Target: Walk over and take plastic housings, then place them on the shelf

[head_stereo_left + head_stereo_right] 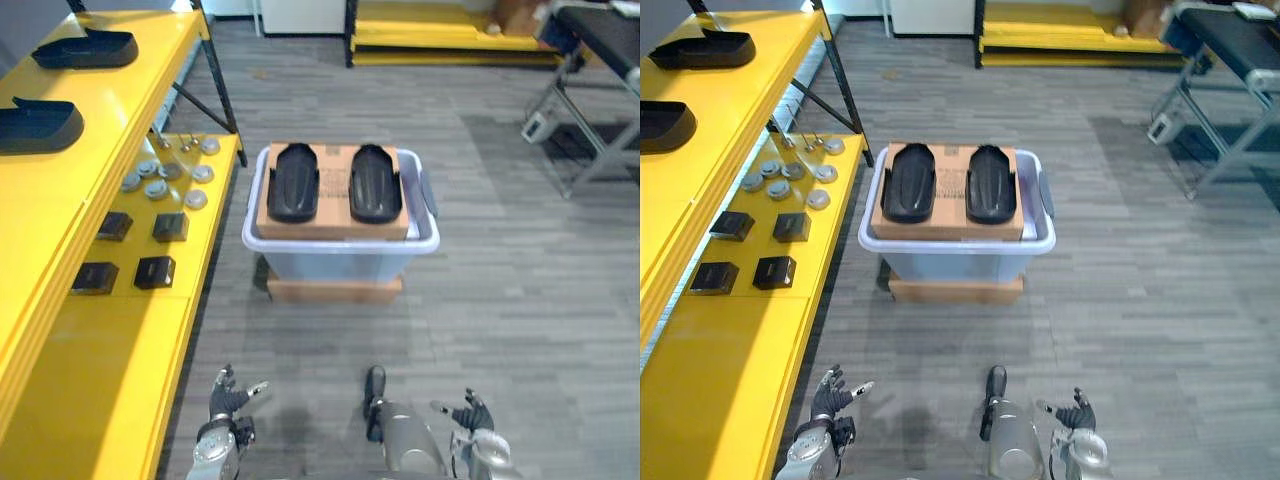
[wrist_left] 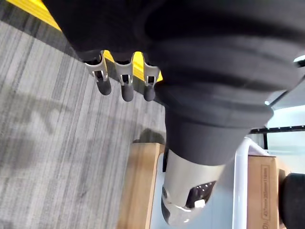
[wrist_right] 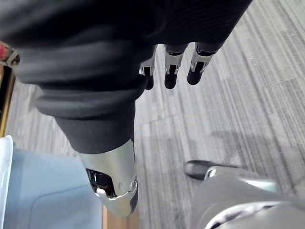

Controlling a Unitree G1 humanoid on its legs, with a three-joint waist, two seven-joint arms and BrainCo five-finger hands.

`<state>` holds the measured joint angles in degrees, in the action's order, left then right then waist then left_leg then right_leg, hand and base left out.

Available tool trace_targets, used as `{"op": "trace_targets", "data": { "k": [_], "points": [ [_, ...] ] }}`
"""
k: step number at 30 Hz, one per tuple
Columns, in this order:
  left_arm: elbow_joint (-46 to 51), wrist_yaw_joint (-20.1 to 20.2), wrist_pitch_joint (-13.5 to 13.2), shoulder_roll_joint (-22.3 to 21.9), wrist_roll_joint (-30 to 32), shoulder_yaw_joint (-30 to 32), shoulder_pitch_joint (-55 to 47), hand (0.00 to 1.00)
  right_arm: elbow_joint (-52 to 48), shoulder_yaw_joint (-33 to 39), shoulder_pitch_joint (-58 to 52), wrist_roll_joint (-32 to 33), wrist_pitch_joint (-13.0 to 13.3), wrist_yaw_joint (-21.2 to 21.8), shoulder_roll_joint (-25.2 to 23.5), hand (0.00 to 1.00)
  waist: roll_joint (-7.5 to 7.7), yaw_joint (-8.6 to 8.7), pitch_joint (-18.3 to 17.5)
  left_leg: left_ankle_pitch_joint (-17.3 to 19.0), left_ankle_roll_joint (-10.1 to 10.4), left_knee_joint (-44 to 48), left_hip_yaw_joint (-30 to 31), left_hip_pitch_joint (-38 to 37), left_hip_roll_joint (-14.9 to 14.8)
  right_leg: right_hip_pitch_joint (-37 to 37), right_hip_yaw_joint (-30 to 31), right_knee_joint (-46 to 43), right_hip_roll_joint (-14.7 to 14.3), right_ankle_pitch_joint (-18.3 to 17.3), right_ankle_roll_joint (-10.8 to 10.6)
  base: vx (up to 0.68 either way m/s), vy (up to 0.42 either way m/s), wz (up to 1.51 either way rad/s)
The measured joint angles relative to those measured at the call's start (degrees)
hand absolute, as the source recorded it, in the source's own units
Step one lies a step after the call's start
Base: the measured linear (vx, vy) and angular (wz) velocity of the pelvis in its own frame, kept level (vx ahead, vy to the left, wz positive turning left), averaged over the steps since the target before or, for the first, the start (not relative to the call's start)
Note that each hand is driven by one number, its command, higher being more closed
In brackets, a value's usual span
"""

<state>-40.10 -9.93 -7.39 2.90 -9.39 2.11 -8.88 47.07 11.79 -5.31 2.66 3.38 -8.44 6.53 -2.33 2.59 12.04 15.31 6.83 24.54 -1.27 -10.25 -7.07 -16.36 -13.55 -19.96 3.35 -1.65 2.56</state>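
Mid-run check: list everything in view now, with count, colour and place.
Black oval plastic housings: two, black, side by side on the cardboard box.
Brown cardboard box: one, brown, atop the bin.
Pale plastic bin: one, whitish, floor ahead, on a brown flat base.
Yellow metal shelf: one, yellow, along the left.
Dark plastic housings: two, dark, shelf's upper level.
Black square blocks: four, black, lower level.
Round silver discs: several, grey, beyond the blocks.
Left robot hand: one, silver, open, bottom left.
Right robot hand: one, silver, open, bottom right.
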Motion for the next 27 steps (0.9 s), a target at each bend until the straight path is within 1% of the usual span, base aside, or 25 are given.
{"op": "trace_targets", "data": {
  "k": [1, 2, 3, 4, 5, 6, 7, 8, 9, 10, 11, 12, 13, 14, 15, 17, 18, 19, 22, 24, 27],
  "points": [
    [0.02, 0.0, 0.01, -0.82, 0.0, 0.43, -0.09, 0.0, -1.25, -0.18, -1.12, 0.06, -0.01, -0.04, -0.1, 0.0, -0.57, 0.08, 0.27, -4.54, 0.97, 11.45, 0.18, 3.71, -1.9, 4.15, -0.87, 1.52, -1.35, -1.68, 0.58, 0.49, -0.248, 0.36],
    [0.12, 0.0, 0.01, -1.15, -0.01, 0.63, -0.36, 0.0, -1.79, -0.66, -1.45, 0.07, 0.01, -0.07, -0.14, 0.0, -0.51, -0.41, 0.39, -6.04, 1.46, 17.79, 0.12, 6.11, -3.22, 6.76, -1.15, 3.05, -2.03, -2.06, 0.93, 0.48, -0.209, 0.2],
    [0.17, 0.01, -0.06, -1.34, -0.04, 0.8, -0.94, 0.0, -2.86, -0.94, -1.79, 0.24, 0.05, -0.16, -0.5, 0.0, -0.24, -0.53, 0.66, -4.75, 0.54, 27.88, -1.04, 10.39, -5.74, 11.51, -1.29, 6.39, -3.62, -2.32, 1.42, 0.47, -0.166, -0.11],
    [0.17, 0.0, 0.02, -1.4, -0.09, 0.79, -1.29, 0.0, -3.44, -0.81, -1.35, 1.24, 0.64, -0.24, -1.05, 0.0, -0.07, -0.83, 0.35, -3.03, -0.26, 30.88, -2.86, 13.72, -6.35, 15.1, -1.0, 9.06, -4.12, -2.2, 1.63, 0.46, -0.152, -0.2],
    [0.17, 0.0, 0.03, -1.56, -0.09, 0.77, -1.35, 0.0, -3.44, -0.52, -1.18, 1.57, 0.84, -0.27, -1.24, 0.0, 0.51, -1.03, 0.46, -2.37, -1.01, 29.85, -3.85, 14.92, -6.31, 16.36, -0.74, 10.15, -4.14, -2.18, 1.63, 0.42, -0.145, -0.24],
    [0.19, 0.01, 0.05, -1.93, -0.1, 0.71, -1.34, 0.0, -3.44, -0.05, -1.01, 2.0, 1.23, -0.29, -1.29, 0.0, 0.77, -1.38, 0.64, -1.16, -1.16, 26.32, -4.89, 16.69, -5.88, 17.79, -0.34, 11.37, -4.03, -2.13, 1.63, 0.37, -0.084, -0.33],
    [0.69, 0.01, 0.05, -2.28, -0.09, 0.71, -1.2, 0.0, -2.84, 1.33, -0.44, 2.36, 1.12, -0.32, -1.6, 0.0, 0.56, -2.09, 0.7, -0.11, -1.09, 16.47, -4.85, 18.55, -4.61, 19.47, 0.68, 12.49, -3.83, -2.13, 1.61, 0.41, -0.034, -0.37],
    [0.94, -0.01, 0.05, -2.25, -0.09, 0.75, -1.17, 0.0, -2.73, 2.01, -0.25, 2.45, 1.1, -0.34, -1.54, 0.0, 0.51, -2.05, 0.72, -0.13, -1.08, 11.84, -4.2, 18.9, -3.94, 19.87, 1.06, 12.76, -3.7, -2.15, 1.59, 0.32, 0.034, -0.43],
    [1.34, -0.05, 0.04, -2.19, -0.08, 0.74, -1.17, 0.0, -2.55, 2.71, -0.23, 2.5, 1.11, -0.4, -1.74, 0.0, 0.38, -1.92, 0.66, -1.2, -0.54, 4.06, -3.05, 18.9, -2.79, 20.58, 1.27, 13.31, -3.52, -2.29, 1.0, 0.28, 0.071, -0.31],
    [1.34, -0.05, 0.04, -2.39, -0.08, 0.62, -1.34, 0.0, -2.41, 3.55, -0.85, 2.53, 1.12, -0.47, -1.46, 0.0, -0.75, -1.82, 0.32, -7.87, -0.79, -4.93, -1.99, 18.69, -2.08, 21.45, 1.48, 13.81, -3.91, -3.09, -0.51, 0.27, 0.112, -0.26],
    [1.2, -0.01, 0.02, -2.58, -0.07, 0.55, -1.04, 0.0, -2.03, 4.36, -1.44, 2.55, 1.08, -0.47, -1.19, 0.0, -2.45, -1.68, 0.36, -11.03, -2.85, -6.71, -1.25, 18.82, -2.39, 22.52, 1.99, 14.27, -4.76, -3.77, -1.5, 0.31, 0.154, -0.14],
    [1.48, -0.03, 0.03, -2.12, -0.07, 0.55, -0.76, 0.0, -1.22, 4.56, -1.78, 2.81, 0.51, -0.57, -1.58, 0.0, -1.28, -1.63, 0.2, -11.06, -2.66, -7.64, -1.84, 17.39, -1.33, 23.17, 2.73, 14.36, -3.36, -4.1, -2.11, 0.24, 0.16, -0.07],
    [1.57, 0.02, -0.11, -1.83, -0.05, 0.56, -0.75, 0.0, -1.23, 4.53, -2.43, 3.12, 0.51, -0.54, -1.87, 0.0, -0.48, -1.76, -0.06, -11.16, -2.82, -9.13, -2.06, 16.64, -0.65, 23.05, 2.81, 14.28, -2.55, -4.62, -2.87, 0.21, 0.131, 0.03],
    [1.55, 0.06, -0.08, -1.48, -0.04, 0.52, -0.67, 0.0, -1.23, 4.67, -3.05, 3.65, 0.51, -0.56, -2.09, 0.0, 0.43, -1.57, -0.29, -11.9, -3.52, -11.53, -2.71, 15.82, 0.65, 22.92, 2.98, 14.27, -1.12, -5.24, -3.79, 0.18, 0.109, 0.01],
    [1.54, 0.14, -0.02, -1.33, -0.02, 0.52, -0.86, 0.0, -1.24, 5.58, -3.43, 3.93, 0.5, -0.64, -2.15, 0.0, 0.98, -1.66, -0.54, -12.44, -4.12, -13.66, -3.49, 14.82, 1.72, 22.64, 3.34, 14.26, -0.15, -5.55, -4.28, 0.2, 0.096, -0.04],
    [1.54, 0.97, 0.11, -0.64, 0.0, 0.49, -1.26, 0.0, -1.74, 6.77, -3.53, 4.77, 0.5, -1.18, -1.86, 0.0, 1.25, -1.72, -0.74, -12.9, -4.67, -16.24, -4.13, 13.59, 3.33, 22.23, 4.18, 14.12, 1.13, -6.13, -5.2, 0.16, 0.08, -0.12],
    [1.54, 1.14, 0.12, -0.21, 0.04, 0.4, -1.29, 0.0, -2.47, 6.97, -3.52, 5.11, 0.5, -1.41, -1.82, 0.0, 1.24, -1.68, -0.75, -12.94, -4.73, -16.68, -4.3, 13.37, 3.6, 22.22, 4.2, 14.13, 1.41, -6.18, -5.28, 0.12, 0.062, -0.08],
    [1.57, 1.14, 0.13, 0.86, 0.1, 0.4, -1.25, 0.0, -5.25, 8.36, -3.6, 5.93, 0.51, -1.45, -1.81, 0.0, 1.31, -1.63, -0.78, -12.93, -4.74, -17.59, -4.74, 12.78, 4.08, 22.17, 4.49, 14.15, 1.87, -6.29, -5.48, 0.1, 0.044, -0.08],
    [2.78, 1.14, 0.12, 2.64, 0.31, 0.84, -1.6, 0.0, -11.37, 11.49, -3.67, 6.53, 0.56, -1.55, -1.6, 0.0, 1.95, -1.64, -1.15, -12.94, -4.78, -19.11, -5.66, 11.67, 4.28, 22.14, 5.6, 14.21, 2.08, -6.28, -5.5, 0.09, 0.026, -0.17],
    [3.9, 1.19, 0.03, 3.84, 0.64, 1.04, -2.17, 0.0, -17.9, 14.56, -3.7, 7.02, 0.81, -1.82, -1.14, 0.0, 2.72, -1.55, -1.76, -13.03, -4.9, -20.54, -6.17, 10.64, 4.29, 22.16, 6.07, 14.26, 2.07, -6.28, -5.51, 0.06, 0.0, -0.13],
    [4.03, 1.34, 0.03, 4.04, 1.14, 1.03, -3.26, 0.0, -25.39, 18.2, -3.69, 7.0, 1.62, -3.36, 0.75, 0.0, 3.57, -0.55, -2.81, -13.37, -5.19, -22.14, -6.28, 9.87, 4.37, 22.19, 6.09, 14.3, 2.19, -6.27, -5.51, 0.07, 0.0, -0.01]
  ]
}}
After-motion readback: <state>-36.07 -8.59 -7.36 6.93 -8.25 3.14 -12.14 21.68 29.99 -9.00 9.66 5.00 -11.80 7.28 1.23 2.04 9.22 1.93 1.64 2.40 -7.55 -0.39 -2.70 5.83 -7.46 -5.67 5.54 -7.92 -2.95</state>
